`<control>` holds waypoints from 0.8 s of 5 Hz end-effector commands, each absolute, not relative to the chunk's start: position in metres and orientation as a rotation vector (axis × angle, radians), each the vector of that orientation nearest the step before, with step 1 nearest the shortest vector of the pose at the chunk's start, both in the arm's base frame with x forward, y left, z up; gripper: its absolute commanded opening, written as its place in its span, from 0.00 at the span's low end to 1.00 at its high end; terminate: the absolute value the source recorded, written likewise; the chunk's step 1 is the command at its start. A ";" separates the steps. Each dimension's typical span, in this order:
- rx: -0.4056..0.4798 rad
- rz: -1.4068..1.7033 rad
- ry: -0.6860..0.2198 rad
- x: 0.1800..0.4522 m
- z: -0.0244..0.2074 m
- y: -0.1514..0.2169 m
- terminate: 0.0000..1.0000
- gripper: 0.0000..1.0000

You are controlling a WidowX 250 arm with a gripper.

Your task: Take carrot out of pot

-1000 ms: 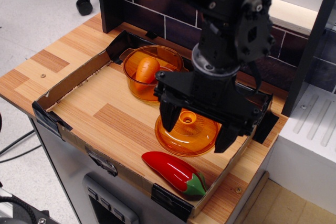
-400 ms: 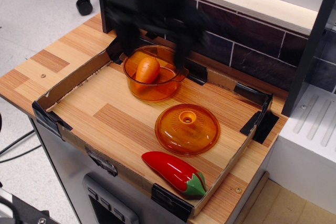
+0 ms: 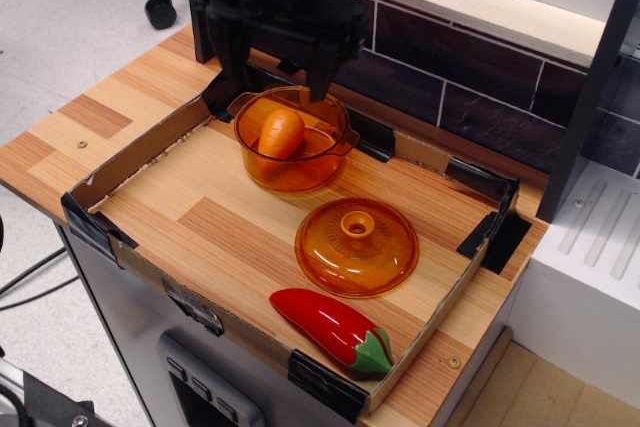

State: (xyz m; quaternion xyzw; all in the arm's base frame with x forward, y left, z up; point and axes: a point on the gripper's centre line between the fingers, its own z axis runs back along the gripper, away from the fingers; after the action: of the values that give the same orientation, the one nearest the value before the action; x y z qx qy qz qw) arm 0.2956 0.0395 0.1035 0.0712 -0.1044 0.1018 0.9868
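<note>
The orange carrot (image 3: 280, 133) lies inside the transparent amber pot (image 3: 292, 169) at the back left of the cardboard-walled tray. My black gripper (image 3: 278, 75) hangs open just above and behind the pot, one finger (image 3: 234, 59) over the pot's left rim and the other (image 3: 323, 64) over its right rim. It holds nothing and does not touch the carrot.
The domed amber lid (image 3: 357, 245) with a knob lies in the tray's middle right. A glossy red pepper (image 3: 330, 328) with a green stem lies at the front wall. The low cardboard tray wall (image 3: 130, 159) rings the wooden surface. A dark tiled backsplash (image 3: 460, 72) stands behind.
My gripper has moved from over the lid, back and to the left, and now hangs over the pot. The carrot, lid and pepper have not moved.
</note>
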 end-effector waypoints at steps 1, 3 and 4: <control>0.173 0.241 -0.229 0.325 0.081 0.063 0.00 1.00; 0.142 0.240 -0.157 0.328 0.051 0.061 0.00 1.00; 0.127 0.257 -0.150 0.329 0.049 0.056 0.00 1.00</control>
State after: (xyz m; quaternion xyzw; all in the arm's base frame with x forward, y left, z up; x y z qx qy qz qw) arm 0.3247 0.0542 0.0372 0.0622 -0.0565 0.1312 0.9878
